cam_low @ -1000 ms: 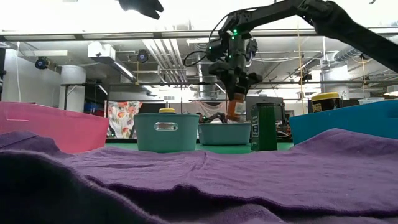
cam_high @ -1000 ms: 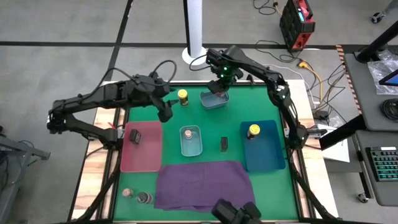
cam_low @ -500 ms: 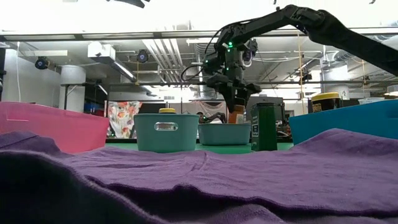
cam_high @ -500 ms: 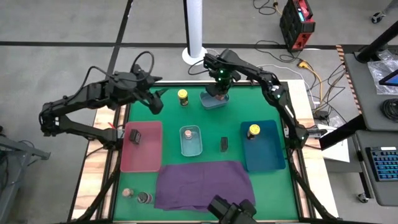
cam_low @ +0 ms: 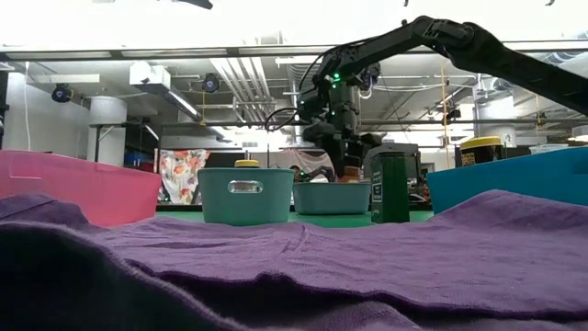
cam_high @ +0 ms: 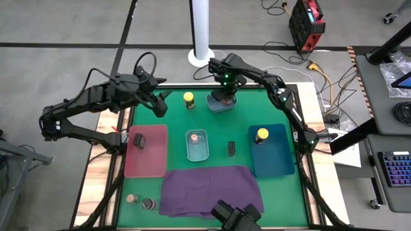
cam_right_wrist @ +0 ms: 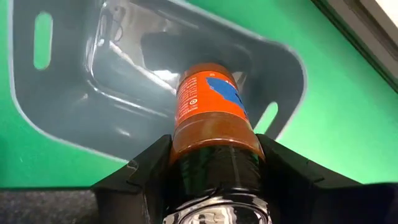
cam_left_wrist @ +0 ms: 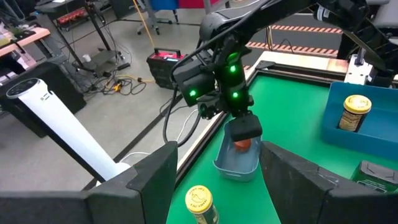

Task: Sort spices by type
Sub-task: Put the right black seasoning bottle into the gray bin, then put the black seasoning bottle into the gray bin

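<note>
The right gripper (cam_right_wrist: pixel 214 186) gripped an orange spice jar (cam_right_wrist: pixel 211 115) low inside the grey bin (cam_right_wrist: pixel 93 112). Released off upright, it might topple. The left gripper (cam_left_wrist: pixel 214 180) waited with fingers apart near the yellow-lidded jar (cam_left_wrist: pixel 200 200).

No legible text, brand or number in any view. Orange jar (cam_right_wrist: pixel 211 106) carries a blue and white label patch, print unreadable. Yellow lid (cam_left_wrist: pixel 199 196) shows dark embossed marks, not decipherable.

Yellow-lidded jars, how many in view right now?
2. One yellow-lidded jar stands on the green mat beside the far grey bin; the other sits in the blue tray. More could be hidden inside bins.
</note>
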`<state>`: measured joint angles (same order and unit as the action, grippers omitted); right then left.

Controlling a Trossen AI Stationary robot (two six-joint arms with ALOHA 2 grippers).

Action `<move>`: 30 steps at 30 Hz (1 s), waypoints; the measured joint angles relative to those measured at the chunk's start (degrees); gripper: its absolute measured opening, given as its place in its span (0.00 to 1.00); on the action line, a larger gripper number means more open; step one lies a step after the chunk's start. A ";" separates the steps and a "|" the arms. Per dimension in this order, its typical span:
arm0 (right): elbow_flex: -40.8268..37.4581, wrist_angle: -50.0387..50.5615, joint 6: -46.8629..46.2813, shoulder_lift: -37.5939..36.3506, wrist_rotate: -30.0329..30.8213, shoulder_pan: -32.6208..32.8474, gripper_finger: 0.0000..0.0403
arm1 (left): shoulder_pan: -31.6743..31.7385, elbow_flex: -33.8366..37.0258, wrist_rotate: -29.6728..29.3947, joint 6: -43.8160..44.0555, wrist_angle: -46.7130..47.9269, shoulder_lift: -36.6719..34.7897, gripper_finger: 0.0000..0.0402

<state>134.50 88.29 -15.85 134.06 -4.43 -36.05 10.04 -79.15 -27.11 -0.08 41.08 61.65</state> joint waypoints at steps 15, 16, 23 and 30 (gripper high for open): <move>-0.09 -2.15 0.00 0.00 1.92 0.16 0.65 | 0.00 0.02 -0.97 -0.31 0.07 0.02 0.52; -0.09 -2.14 0.02 0.00 1.92 0.15 0.66 | 0.00 0.04 -0.96 -0.33 0.09 0.02 0.52; -0.10 -1.79 0.19 -0.12 1.96 0.15 0.70 | 0.00 0.07 -1.01 -0.40 0.09 0.02 0.52; 0.42 -0.84 0.41 -1.52 2.05 -0.22 0.77 | 0.00 0.07 -1.01 -0.41 0.13 0.02 0.52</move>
<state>134.91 87.45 -15.44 132.53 -2.37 -36.27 10.04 -79.09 -28.12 -0.49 41.21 61.67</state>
